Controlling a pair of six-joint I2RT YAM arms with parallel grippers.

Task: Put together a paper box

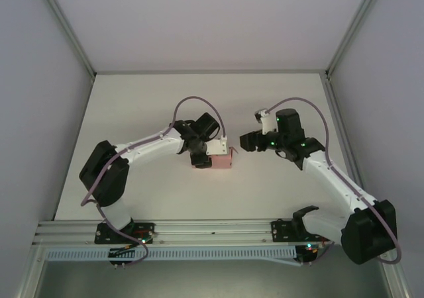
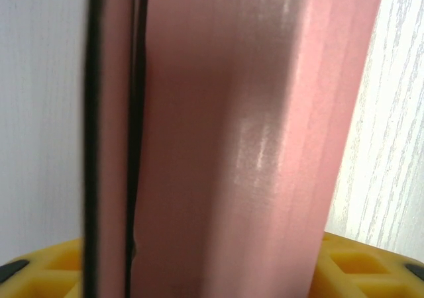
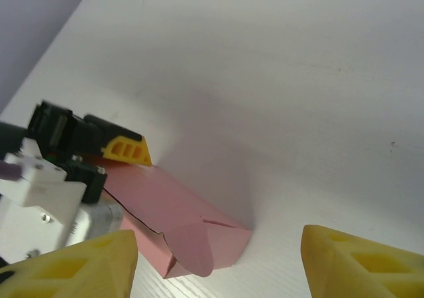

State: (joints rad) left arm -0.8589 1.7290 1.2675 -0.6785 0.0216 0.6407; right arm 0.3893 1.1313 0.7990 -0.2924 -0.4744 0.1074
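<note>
Left gripper (image 1: 199, 153) jaws pinching paper box (image 1: 222, 160), mid-counter (image 1: 132, 112). Right gripper (image 1: 246, 141) at box's 2 o'clock, jaws spread. Step, judged: closing end flap (image 3: 199, 245). Next: right tucks flap while left steadies.

The left arm (image 1: 142, 146) reaches forward and to its right with the wrist bent down. The left gripper (image 1: 201, 157) is clamped on the paper box (image 1: 220, 160), its yellow pads (image 2: 361, 265) on either side of the card. The right arm (image 1: 331, 175) bends inward. The right gripper (image 1: 246, 141) hangs just beside the box without touching it, its fingers (image 3: 358, 261) spread wide.
</note>
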